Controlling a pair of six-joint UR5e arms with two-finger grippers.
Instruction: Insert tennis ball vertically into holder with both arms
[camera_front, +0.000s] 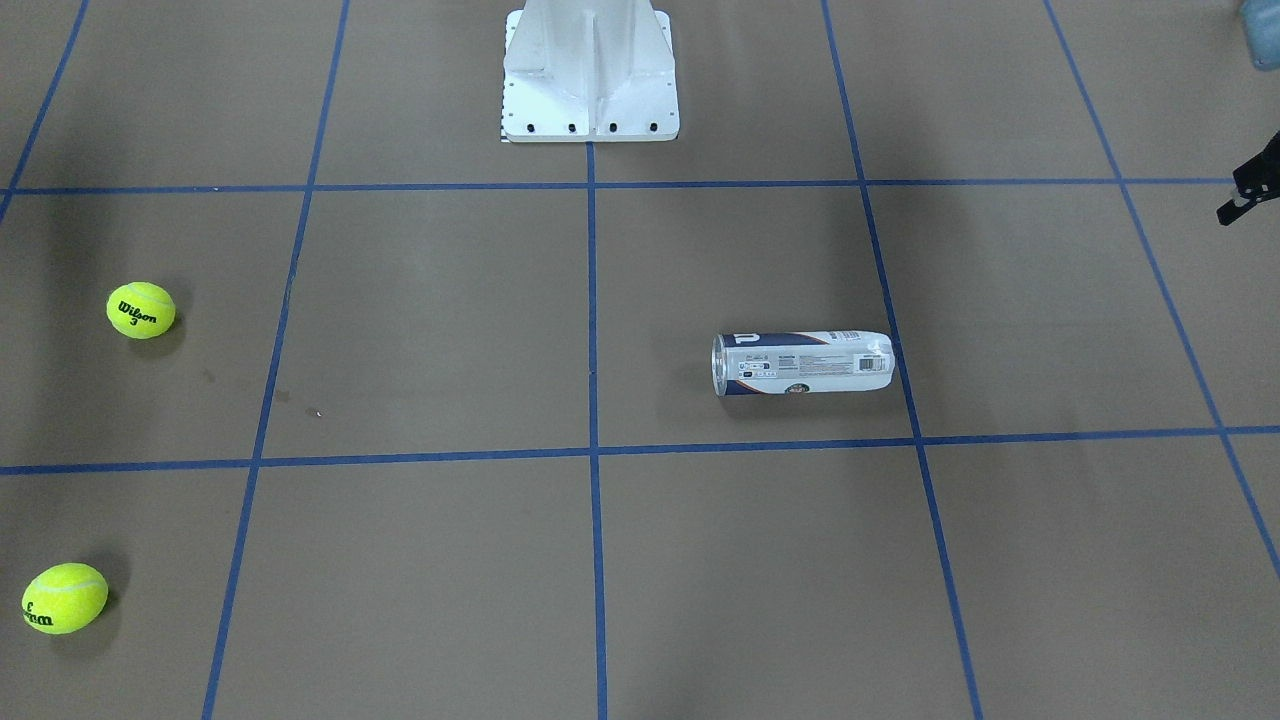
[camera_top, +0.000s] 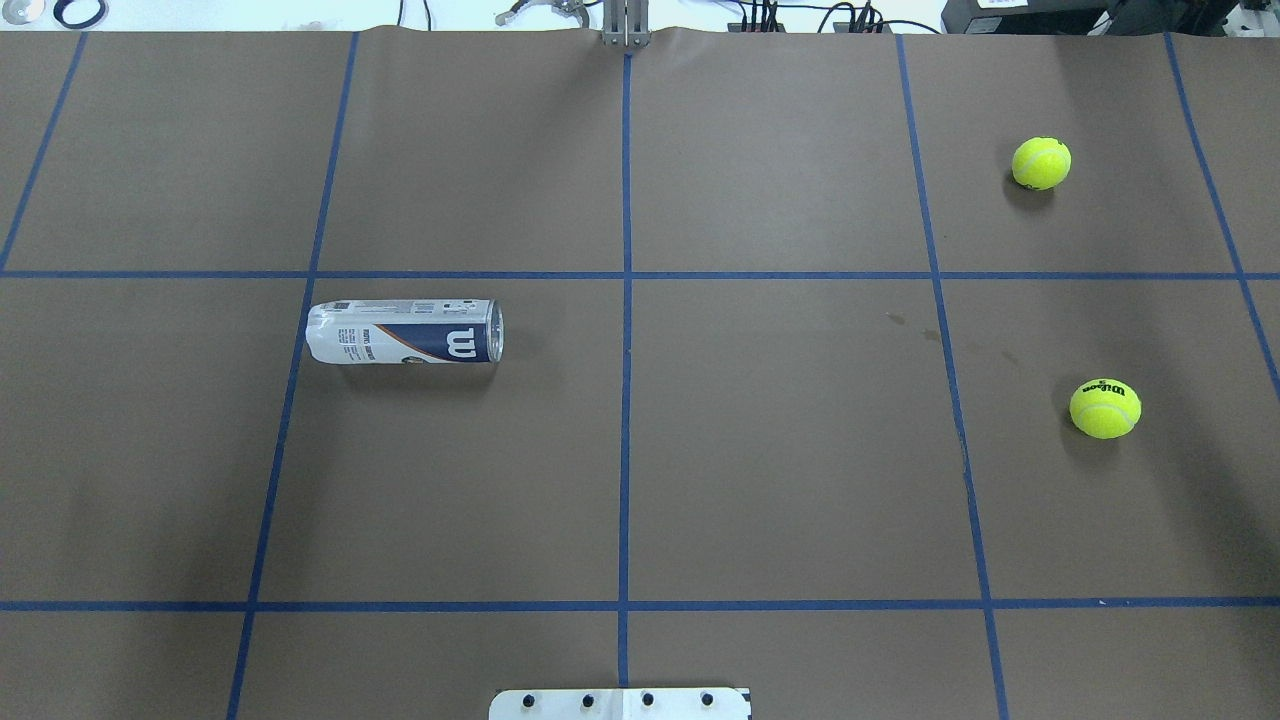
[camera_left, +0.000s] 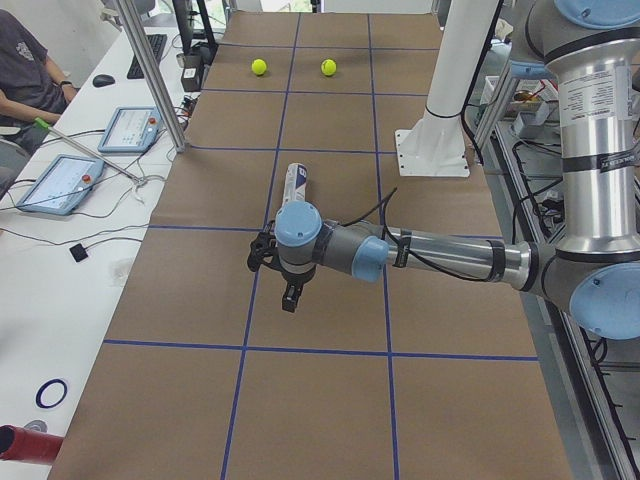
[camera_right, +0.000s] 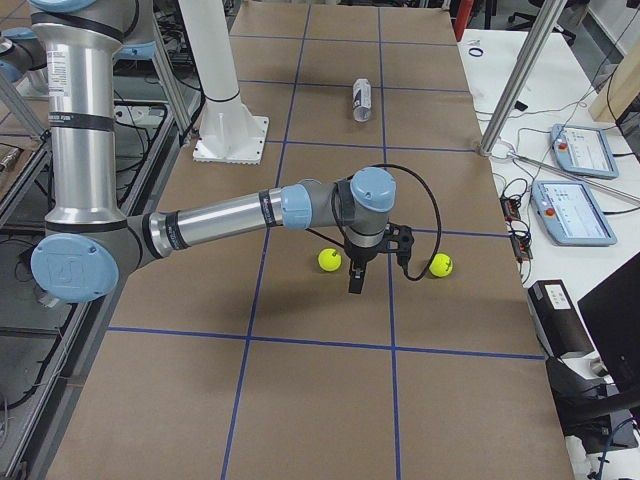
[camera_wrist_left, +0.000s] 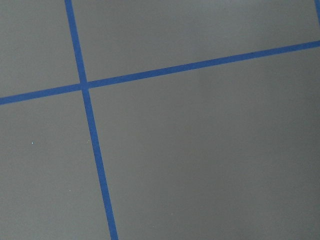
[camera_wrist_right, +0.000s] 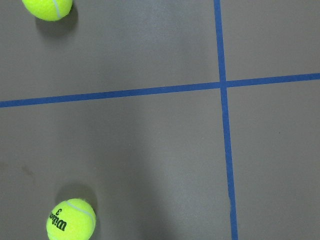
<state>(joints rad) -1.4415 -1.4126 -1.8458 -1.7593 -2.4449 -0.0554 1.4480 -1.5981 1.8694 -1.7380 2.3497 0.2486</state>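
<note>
In the overhead view the holder (camera_top: 405, 332) lies on its side on the counter (camera_top: 780, 450) at 9 o'clock from centre, open rim facing 3 o'clock. It probably has to be stood upright first. The left gripper (camera_left: 285, 290) hangs over bare counter apart from it, holding nothing; it is wide open. The far ball (camera_top: 1041, 163) sits at 2 o'clock and the near ball (camera_top: 1105, 408) at 3 o'clock, handy for the right arm. The right gripper (camera_right: 360, 272) hovers by them, empty, wide open.
</note>
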